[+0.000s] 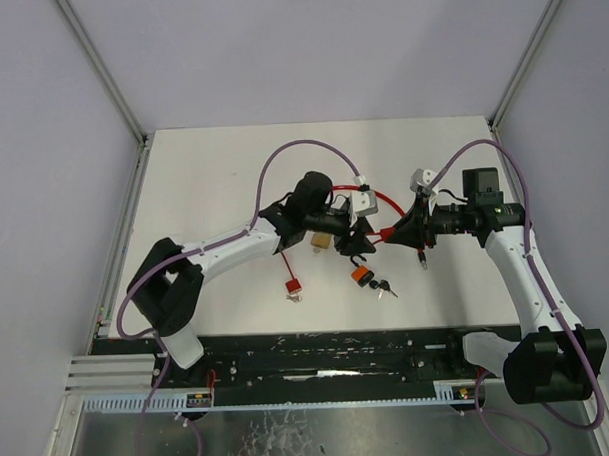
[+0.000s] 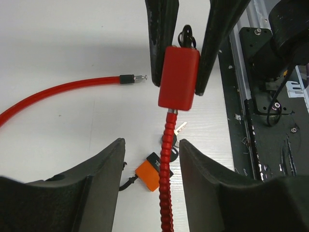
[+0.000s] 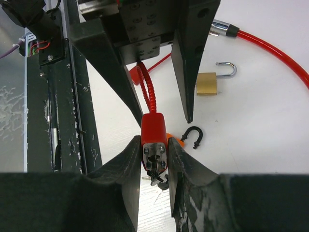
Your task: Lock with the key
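**At mid-table, between the two arms: lock body gripped, both cable ends in it**

Right gripper (image 3: 154, 147) is clamped tight on the red lock body (image 2: 178, 77), which looks lifted off the surface. Key (image 3: 155, 169) appears seated in the body's end face.

Left gripper (image 2: 152, 145) has its jaws partly open. They straddle the red cable (image 2: 166, 145) just beside the body, with a gap on both sides, and hold nothing.

Another, thicker red cable's pin end (image 2: 133, 78) lies free on the table, apart from the body.

My read: the body is secured and the key is in. Not yet done: turn key.

The table (image 1: 202, 172) is white and matte. A brass padlock (image 3: 212, 79) with its shackle open, an orange padlock (image 2: 147, 175) and a small red padlock (image 1: 294, 285) lie nearby. Pale walls stand on three sides, and a black rail (image 1: 319, 353) runs along the near edge.
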Robot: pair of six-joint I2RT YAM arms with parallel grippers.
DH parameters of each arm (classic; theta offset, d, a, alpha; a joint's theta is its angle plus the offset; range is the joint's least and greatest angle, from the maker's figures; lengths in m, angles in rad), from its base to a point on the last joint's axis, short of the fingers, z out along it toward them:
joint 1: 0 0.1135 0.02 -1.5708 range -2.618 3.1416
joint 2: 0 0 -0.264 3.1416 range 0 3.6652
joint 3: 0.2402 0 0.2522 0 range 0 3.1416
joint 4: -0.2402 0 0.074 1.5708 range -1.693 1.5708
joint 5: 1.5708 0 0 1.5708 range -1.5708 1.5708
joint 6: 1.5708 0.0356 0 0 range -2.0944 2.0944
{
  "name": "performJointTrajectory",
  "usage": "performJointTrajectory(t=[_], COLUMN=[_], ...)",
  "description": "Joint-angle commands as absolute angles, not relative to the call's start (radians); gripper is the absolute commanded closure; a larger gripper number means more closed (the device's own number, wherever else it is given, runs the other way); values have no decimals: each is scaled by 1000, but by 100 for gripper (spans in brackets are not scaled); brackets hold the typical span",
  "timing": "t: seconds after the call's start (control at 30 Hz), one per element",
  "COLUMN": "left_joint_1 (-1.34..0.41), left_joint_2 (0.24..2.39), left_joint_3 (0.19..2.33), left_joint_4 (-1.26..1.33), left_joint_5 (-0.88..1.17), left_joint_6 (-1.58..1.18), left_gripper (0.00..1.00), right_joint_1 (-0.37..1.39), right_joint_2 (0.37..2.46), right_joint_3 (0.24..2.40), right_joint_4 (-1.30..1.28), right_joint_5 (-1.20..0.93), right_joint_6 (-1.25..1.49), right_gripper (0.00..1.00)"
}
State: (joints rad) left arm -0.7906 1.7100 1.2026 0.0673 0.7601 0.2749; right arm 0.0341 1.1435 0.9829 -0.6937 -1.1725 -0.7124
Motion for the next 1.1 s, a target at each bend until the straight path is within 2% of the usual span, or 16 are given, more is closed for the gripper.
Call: performJointTrajectory(t=[0.0, 0.13, 0.2, 0.27, 0.4, 0.43, 0.47, 0.57, 0.6, 0.67, 0.77, 0.87, 1.07], left_joint_1=[-802, -802, -803, -803, -802, -803, -803, -800, -798, -791, -786, -786, -786], left_joint_2=[1740, 1743, 1742, 1743, 1727, 1718, 1711, 1697, 1696, 1691, 1675, 1658, 1619], left_joint_3=[1254, 1262, 1261, 1257, 1239, 1221, 1212, 1201, 1202, 1199, 1173, 1151, 1104], left_joint_4=[64, 61, 65, 81, 101, 113, 111, 60, 31, -8, -13, -1, 10], left_joint_5=[774, 775, 788, 799, 813, 807, 799, 771, 759, 749, 729, 724, 731], left_joint_6=[280, 278, 278, 269, 280, 289, 304, 366, 391, 437, 487, 509, 557], left_gripper=[54, 68, 81, 98, 100, 99, 100, 100, 100, 100, 100, 100, 99], right_joint_1=[47, 51, 54, 57, 61, 61, 61, 59, 56, 39, 12, 9, 9], right_joint_2=[1138, 1141, 1142, 1145, 1150, 1150, 1147, 1121, 1105, 1081, 1054, 1053, 1054], right_joint_3=[986, 986, 985, 986, 989, 993, 997, 1007, 1010, 1020, 1023, 995, 921], right_joint_4=[-673, -678, -681, -685, -697, -702, -709, -722, -730, -750, -764, -742, -696], right_joint_5=[-1230, -1229, -1228, -1227, -1213, -1208, -1200, -1175, -1167, -1165, -1177, -1187, -1214], right_joint_6=[-734, -742, -747, -753, -763, -766, -768, -773, -776, -790, -800, -807, -879], right_gripper=[100, 100, 100, 100, 99, 95, 86, 47, 38, 29, 26, 28, 45])
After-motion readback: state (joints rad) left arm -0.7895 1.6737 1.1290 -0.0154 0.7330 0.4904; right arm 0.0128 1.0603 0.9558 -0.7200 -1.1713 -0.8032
